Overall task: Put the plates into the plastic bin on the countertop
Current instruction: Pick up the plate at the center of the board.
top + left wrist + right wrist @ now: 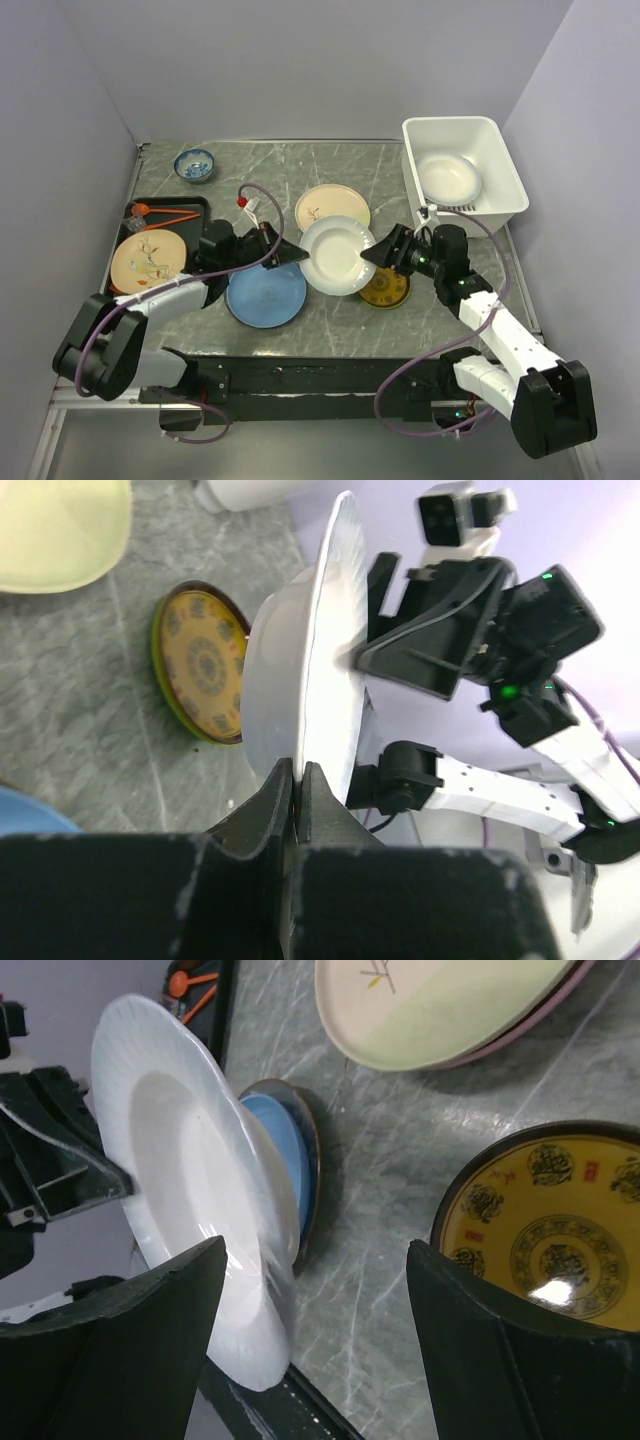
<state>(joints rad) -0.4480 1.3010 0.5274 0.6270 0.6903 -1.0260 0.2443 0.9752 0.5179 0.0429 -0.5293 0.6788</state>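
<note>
Grey marble-look countertop [280, 170] under everything; plastic bin [497, 155] at its far right corner, binned plate [448, 177] lying flat inside; held white plate [338, 255] mid-table between the two arms, lifted above the blue plate [262, 298] and the small yellow-patterned plate [388, 292]; cream sprig plate [332, 205] just behind it on the surface. Left gripper [298, 780] pinched tight on the held white plate's left rim; right gripper [315, 1260] spread wide, gripping nothing, the opposite rim sitting in the gap close to one finger, contact unclear. Key relation: bin lies to the right of the plate and farther back, right arm clearly nearer to it; reads as a handover, with the right gripper due to close on its rim next. Plate is round, no true long axis; the line from gripped rim to free rim runs left-right across the table; eating face up, roughly level from above, slight tilt possible.
</note>
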